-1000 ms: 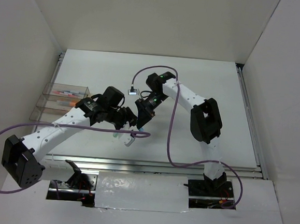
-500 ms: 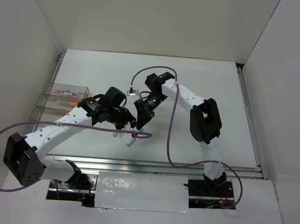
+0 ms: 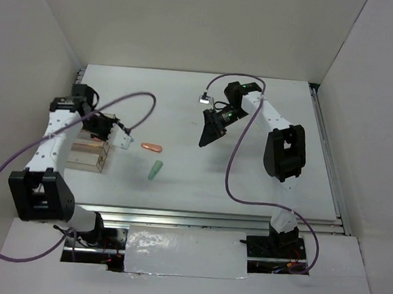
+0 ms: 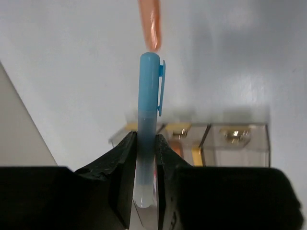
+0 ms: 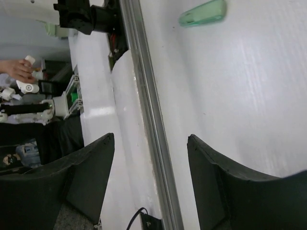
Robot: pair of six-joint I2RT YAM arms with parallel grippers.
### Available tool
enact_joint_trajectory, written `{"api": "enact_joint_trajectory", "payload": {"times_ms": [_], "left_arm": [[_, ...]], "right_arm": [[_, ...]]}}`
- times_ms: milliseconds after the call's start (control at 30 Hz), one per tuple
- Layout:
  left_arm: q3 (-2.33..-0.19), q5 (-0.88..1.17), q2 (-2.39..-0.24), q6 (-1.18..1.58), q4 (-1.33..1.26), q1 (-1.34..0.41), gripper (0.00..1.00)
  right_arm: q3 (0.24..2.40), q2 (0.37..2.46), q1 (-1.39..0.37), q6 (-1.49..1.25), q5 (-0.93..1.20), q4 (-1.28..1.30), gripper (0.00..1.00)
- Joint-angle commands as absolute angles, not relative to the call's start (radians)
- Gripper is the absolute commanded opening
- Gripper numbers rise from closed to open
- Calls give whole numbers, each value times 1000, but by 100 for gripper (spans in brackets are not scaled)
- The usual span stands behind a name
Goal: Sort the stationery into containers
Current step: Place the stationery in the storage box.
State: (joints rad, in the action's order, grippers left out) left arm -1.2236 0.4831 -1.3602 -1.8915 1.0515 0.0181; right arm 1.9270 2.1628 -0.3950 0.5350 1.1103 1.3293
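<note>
My left gripper (image 4: 145,143) is shut on a blue pen (image 4: 149,91) with a clear barrel and a clipped cap, which sticks out ahead of the jaws. In the top view the left gripper (image 3: 114,136) hangs over the clear containers (image 3: 87,153) at the table's left. The containers (image 4: 230,143) show behind the pen, with yellow and orange pieces inside. An orange marker (image 3: 151,146) and a pale green marker (image 3: 155,169) lie on the table to the right of them. My right gripper (image 3: 209,130) stands open and empty, farther right. The green marker (image 5: 203,13) lies well beyond its jaws.
A metal rail (image 5: 148,120) runs along the table's near edge under my right gripper (image 5: 151,139). White walls close in the table on the left, back and right. The right arm's purple cable (image 3: 230,170) hangs over the table's right half.
My left arm has swung from the table's middle to the left, over the containers, with the pen. My right gripper has drawn back to the upper right and opened. The orange marker and green marker now show.
</note>
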Motion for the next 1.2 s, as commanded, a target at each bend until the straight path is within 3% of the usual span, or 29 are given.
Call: {"api": "enact_joint_trajectory", "payload": {"times_ms": [0, 267, 600, 767, 800, 933, 1167], "left_arm": [[-1391, 584, -1506, -2094, 1233, 219, 0], [-1551, 532, -1733, -2313, 1244, 494, 0], [-1551, 466, -1839, -2330, 1106, 543, 0], [-1513, 437, -1858, -2327, 1017, 535, 12], [-1513, 436, -1861, -2322, 1016, 528, 21], [-1512, 449, -1850, -2286, 1002, 519, 41], [-1607, 567, -1804, -2249, 1115, 499, 51]], "right_arm": [[1948, 2126, -380, 537, 1088, 1436, 69], [1885, 2121, -379, 514, 1054, 1394, 68], [1913, 2148, -382, 511, 1040, 1416, 67], [1908, 2152, -385, 512, 1034, 1422, 67], [1905, 2149, -384, 515, 1031, 1422, 67], [1885, 2141, -384, 520, 1025, 1420, 67], [1875, 2129, -383, 528, 1023, 1420, 67]]}}
